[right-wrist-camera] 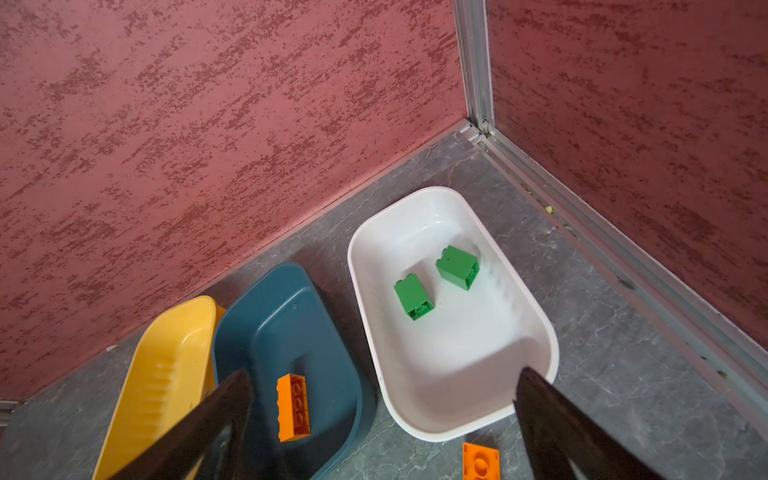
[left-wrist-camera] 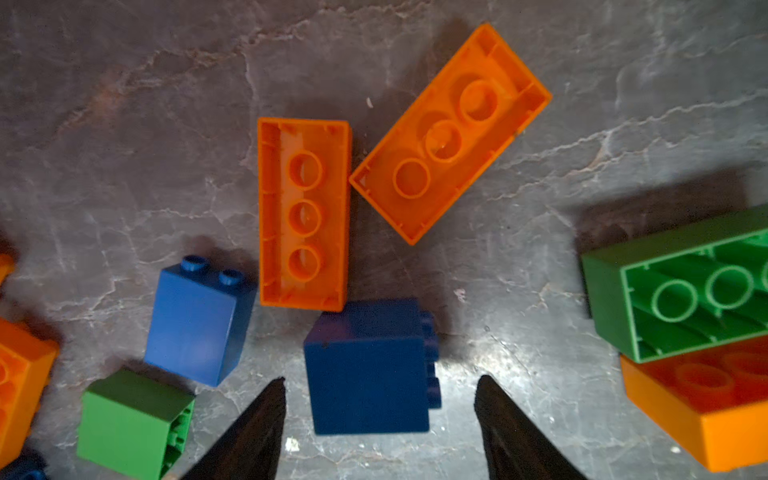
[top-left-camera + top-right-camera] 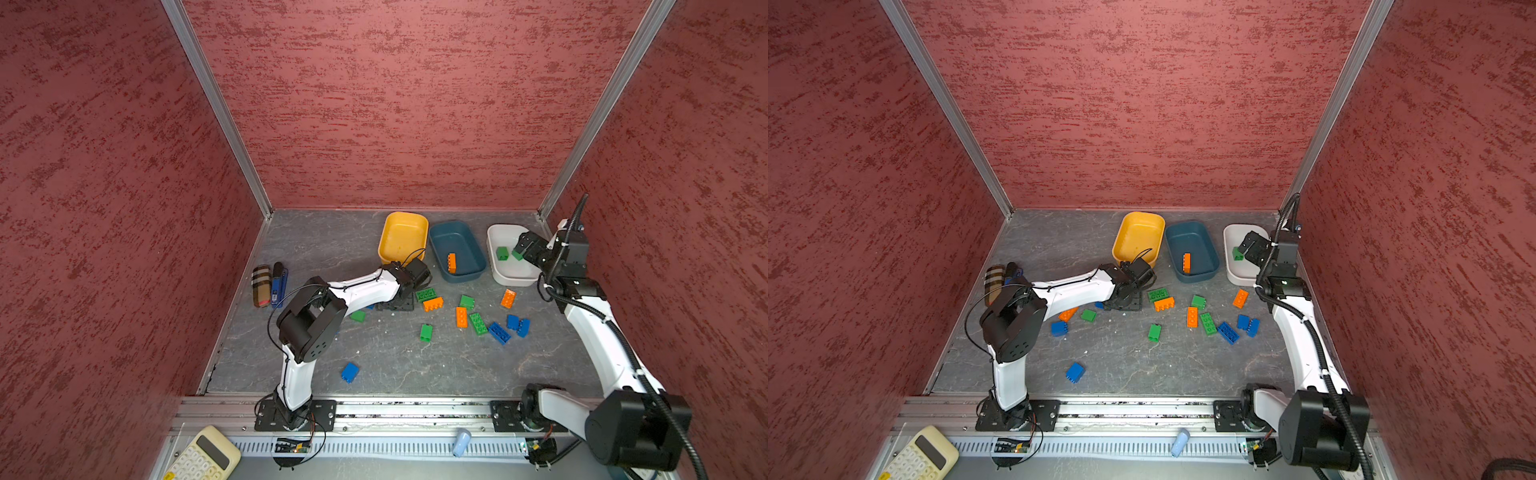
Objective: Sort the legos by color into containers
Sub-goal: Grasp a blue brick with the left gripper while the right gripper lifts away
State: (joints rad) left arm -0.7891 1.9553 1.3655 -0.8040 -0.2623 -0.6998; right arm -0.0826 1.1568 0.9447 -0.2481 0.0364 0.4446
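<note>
The left gripper (image 2: 380, 379) has its fingers spread around a dark blue lego (image 2: 368, 370), not touching it. The right gripper (image 1: 383, 372) gapes empty over the white tub (image 1: 457, 432).

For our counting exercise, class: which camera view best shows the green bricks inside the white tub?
The right wrist view: both green bricks lie unobstructed in the white tub. In both top views the right claw overhangs the tub and hides part of them. The left wrist view misses the tub altogether.
</note>
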